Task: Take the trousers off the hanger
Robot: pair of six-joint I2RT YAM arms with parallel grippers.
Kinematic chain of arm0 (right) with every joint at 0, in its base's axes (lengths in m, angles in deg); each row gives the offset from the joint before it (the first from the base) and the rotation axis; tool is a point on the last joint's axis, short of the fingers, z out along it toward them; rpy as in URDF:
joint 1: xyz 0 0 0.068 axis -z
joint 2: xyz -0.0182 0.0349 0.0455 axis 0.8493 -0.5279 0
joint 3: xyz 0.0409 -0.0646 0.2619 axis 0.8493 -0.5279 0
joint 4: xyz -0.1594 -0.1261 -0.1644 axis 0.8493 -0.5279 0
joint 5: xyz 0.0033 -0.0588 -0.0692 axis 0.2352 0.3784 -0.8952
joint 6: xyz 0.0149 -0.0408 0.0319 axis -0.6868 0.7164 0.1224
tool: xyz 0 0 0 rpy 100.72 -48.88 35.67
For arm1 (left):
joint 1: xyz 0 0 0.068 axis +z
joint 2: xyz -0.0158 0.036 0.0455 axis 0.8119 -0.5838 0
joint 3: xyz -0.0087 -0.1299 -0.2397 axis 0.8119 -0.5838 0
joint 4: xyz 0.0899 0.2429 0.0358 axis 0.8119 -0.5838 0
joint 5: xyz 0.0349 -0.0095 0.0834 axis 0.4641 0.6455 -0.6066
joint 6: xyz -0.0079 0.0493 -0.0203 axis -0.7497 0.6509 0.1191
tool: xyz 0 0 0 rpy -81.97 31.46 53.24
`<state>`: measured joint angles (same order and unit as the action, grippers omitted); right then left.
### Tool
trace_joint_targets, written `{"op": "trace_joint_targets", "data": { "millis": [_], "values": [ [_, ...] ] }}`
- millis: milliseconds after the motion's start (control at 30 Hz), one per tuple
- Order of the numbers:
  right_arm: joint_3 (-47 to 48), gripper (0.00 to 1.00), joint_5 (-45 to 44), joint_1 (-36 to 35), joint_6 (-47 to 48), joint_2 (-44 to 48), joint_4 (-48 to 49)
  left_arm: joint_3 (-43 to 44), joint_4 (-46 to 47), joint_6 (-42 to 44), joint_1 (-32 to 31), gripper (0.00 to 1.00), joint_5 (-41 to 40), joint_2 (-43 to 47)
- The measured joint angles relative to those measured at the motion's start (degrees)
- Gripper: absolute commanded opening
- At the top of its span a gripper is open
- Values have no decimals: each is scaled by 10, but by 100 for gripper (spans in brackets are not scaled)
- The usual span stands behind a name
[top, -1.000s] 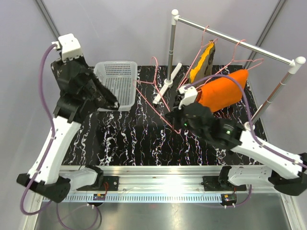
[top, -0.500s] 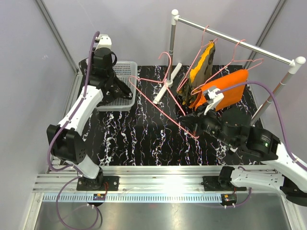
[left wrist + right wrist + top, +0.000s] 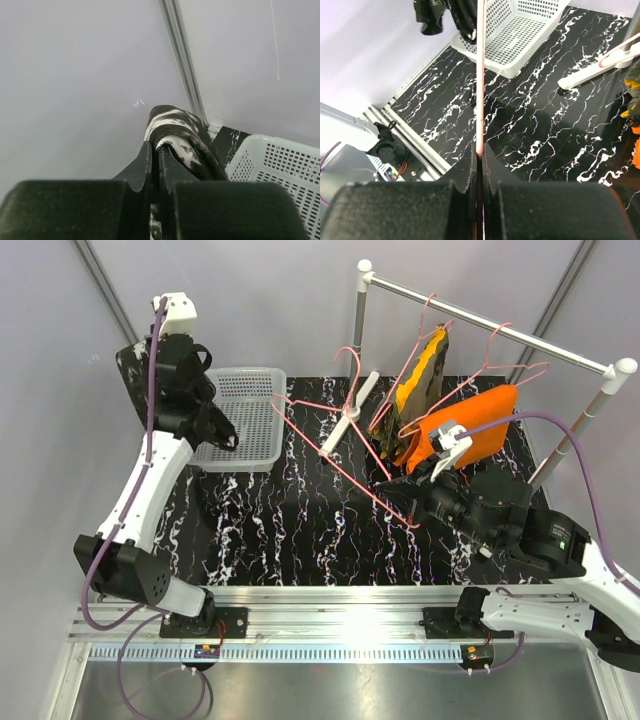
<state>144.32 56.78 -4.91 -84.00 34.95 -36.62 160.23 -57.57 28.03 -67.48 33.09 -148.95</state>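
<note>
My left gripper [image 3: 150, 377] is raised at the far left, beside the basket. It is shut on the black white-speckled trousers [image 3: 175, 125], which loop over its fingertips [image 3: 142, 155]. The cloth also shows in the top view [image 3: 130, 375] and in the right wrist view [image 3: 463, 20]. My right gripper [image 3: 402, 502] is shut on a bare pink wire hanger [image 3: 340, 455] held high over the table. The wire runs straight out from the gripper [image 3: 478, 148] in the right wrist view [image 3: 481, 75]. The camouflage trousers [image 3: 425, 370] and the orange trousers [image 3: 470, 425] hang on pink hangers.
A white perforated basket [image 3: 240, 420] stands at the back left and shows in the left wrist view [image 3: 280, 165]. A silver clothes rail [image 3: 490, 325] on white posts crosses the back right, with its white foot [image 3: 350, 415] on the black marbled table [image 3: 280, 530]. Grey walls close the back and left.
My left arm has swung from over the basket to the left and down with the speckled trousers. The right gripper and the bare hanger have moved up and to the right.
</note>
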Motion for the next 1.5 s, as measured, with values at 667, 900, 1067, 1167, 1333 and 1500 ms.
{"op": "trace_joint_targets", "data": {
  "millis": [667,900,1067,1167,1333,1500],
  "values": [
    [21,0,-22,0,0,80,-31,353,-206,-95,-28,10,16,-458],
    [52,0,-74,0,7,91,-60,443,-283,-138,-45,46,62,-497],
    [78,0,-123,0,22,88,-97,443,-315,-165,-43,98,130,-483],
    [100,0,-159,0,32,88,-118,407,-322,-180,-41,99,167,-440],
    [142,0,-220,0,46,100,-158,332,-318,-242,-18,99,235,-322],
    [191,0,-282,0,47,120,-222,361,-322,-313,35,94,276,-303]
  ]
}}
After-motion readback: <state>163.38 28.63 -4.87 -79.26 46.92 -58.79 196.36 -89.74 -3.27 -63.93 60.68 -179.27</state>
